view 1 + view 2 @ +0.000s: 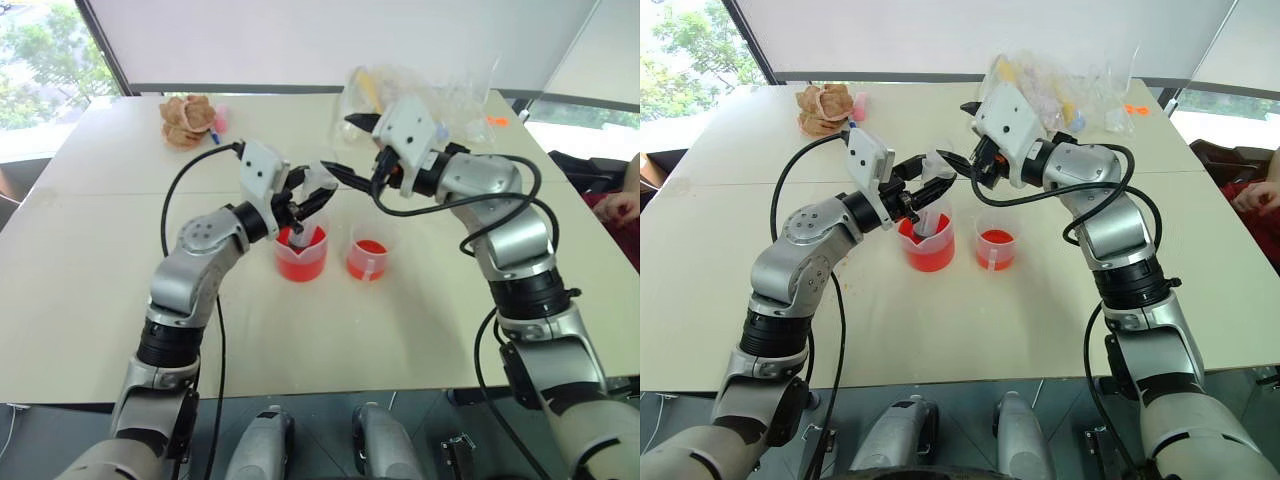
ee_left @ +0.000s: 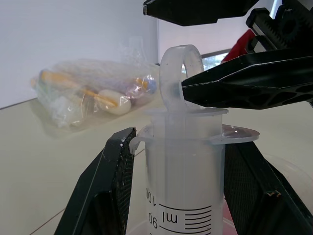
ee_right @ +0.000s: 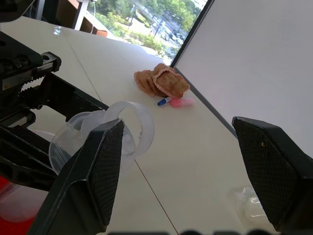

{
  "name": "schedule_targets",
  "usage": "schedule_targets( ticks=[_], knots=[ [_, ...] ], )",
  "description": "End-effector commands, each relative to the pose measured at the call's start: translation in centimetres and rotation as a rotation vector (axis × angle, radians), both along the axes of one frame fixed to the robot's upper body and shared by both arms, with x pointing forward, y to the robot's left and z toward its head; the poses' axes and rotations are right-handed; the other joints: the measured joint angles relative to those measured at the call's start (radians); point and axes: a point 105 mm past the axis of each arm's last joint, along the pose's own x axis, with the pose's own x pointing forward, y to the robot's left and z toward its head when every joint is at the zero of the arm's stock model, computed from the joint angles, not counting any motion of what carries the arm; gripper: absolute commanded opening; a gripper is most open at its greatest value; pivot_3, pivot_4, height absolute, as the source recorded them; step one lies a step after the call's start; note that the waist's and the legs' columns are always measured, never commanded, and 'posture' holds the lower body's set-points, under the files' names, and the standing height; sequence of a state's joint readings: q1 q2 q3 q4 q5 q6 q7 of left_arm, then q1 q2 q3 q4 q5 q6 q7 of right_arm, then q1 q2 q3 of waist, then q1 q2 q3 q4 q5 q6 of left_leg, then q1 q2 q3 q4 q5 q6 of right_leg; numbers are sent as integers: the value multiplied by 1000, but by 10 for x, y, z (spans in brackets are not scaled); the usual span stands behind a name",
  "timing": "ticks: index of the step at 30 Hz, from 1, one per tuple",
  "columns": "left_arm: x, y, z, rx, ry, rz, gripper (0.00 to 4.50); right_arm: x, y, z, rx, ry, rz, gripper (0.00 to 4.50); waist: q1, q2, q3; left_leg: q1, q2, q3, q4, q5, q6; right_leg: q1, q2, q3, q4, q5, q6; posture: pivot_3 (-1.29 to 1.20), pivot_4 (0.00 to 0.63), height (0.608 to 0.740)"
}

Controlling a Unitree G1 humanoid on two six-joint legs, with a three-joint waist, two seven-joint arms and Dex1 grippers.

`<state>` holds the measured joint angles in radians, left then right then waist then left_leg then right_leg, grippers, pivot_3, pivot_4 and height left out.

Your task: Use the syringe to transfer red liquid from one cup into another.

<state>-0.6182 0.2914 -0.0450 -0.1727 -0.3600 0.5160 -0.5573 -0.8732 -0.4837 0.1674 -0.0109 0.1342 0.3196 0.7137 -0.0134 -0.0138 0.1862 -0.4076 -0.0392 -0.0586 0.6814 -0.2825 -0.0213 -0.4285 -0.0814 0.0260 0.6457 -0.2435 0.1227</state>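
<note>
Syringe held upright in the beaker

The left gripper (image 1: 300, 200) pinches the syringe (image 2: 183, 161) barrel, tip down in the beaker (image 1: 301, 255); the smaller cup (image 1: 369, 253) stands at its 3 o'clock on the counter (image 1: 420, 330). The right gripper (image 3: 188, 161), fingers spread, brackets the plunger ring (image 3: 131, 128).

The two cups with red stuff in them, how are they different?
The beaker is wider than the smaller cup. The beaker has the syringe standing in it, held by the left gripper; the smaller cup has nothing in it but red liquid. The beaker sits to the robot's left of the smaller cup. Both are clear plastic, upright on the table, and hold red liquid.
</note>
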Motion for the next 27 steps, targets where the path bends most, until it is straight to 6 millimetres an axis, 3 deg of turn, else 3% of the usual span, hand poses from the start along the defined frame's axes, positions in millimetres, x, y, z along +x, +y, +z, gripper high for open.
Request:
schedule_targets(
  ticks=[1, 4, 9, 10, 15, 23, 27],
  knots=[
    [-16, -4, 31, -58, -136, -45, 2048, 7, 0, -5, -34, 2, -42, 3675, 0, 0, 0, 0, 0, 0, 0, 0, 0, 0, 0, 0, 0, 0, 0, 0, 150, 740],
    [-15, -1, 31, -80, -137, -29, 2047, 7, 2, -4, -43, -4, -45, 2778, -1, 0, 0, 0, 0, 0, 0, 0, 0, 0, 0, 0, 0, 0, 0, 0, 150, 740],
    [-14, 2, 30, -90, -131, -20, 2047, 5, 6, -1, -41, -21, -30, 222, 0, 0, 0, 0, 0, 0, 0, 0, 0, 0, 0, 0, 0, 0, 0, 0, 150, 740],
    [-13, 2, 30, -92, -130, -19, 2047, 4, 6, 1, -40, -26, -31, 54, 2, 0, 0, 0, 0, 0, 0, 0, 0, 0, 0, 0, 0, 0, 0, 0, 150, 740],
    [-12, 1, 29, -105, -118, -20, 2047, 3, 5, 10, -17, -58, -38, 54, 0, 0, 0, 0, 0, -1, 0, 0, 0, 0, 0, 0, 0, 0, 0, 0, 150, 740],
    [-8, 4, 19, -118, -81, -9, 2047, 9, -9, 50, 116, -203, -128, 54, -2, 0, 0, 0, 0, 0, -1, 0, 0, 0, 0, 0, 0, 0, 0, 0, 150, 740],
    [-7, 6, 11, -113, -62, -4, 2047, 10, -12, 60, 153, -240, -142, 54, 0, 0, 0, 0, 0, 0, -1, 0, -1, 0, 0, 0, 0, 0, 0, 0, 150, 740]
  ],
)
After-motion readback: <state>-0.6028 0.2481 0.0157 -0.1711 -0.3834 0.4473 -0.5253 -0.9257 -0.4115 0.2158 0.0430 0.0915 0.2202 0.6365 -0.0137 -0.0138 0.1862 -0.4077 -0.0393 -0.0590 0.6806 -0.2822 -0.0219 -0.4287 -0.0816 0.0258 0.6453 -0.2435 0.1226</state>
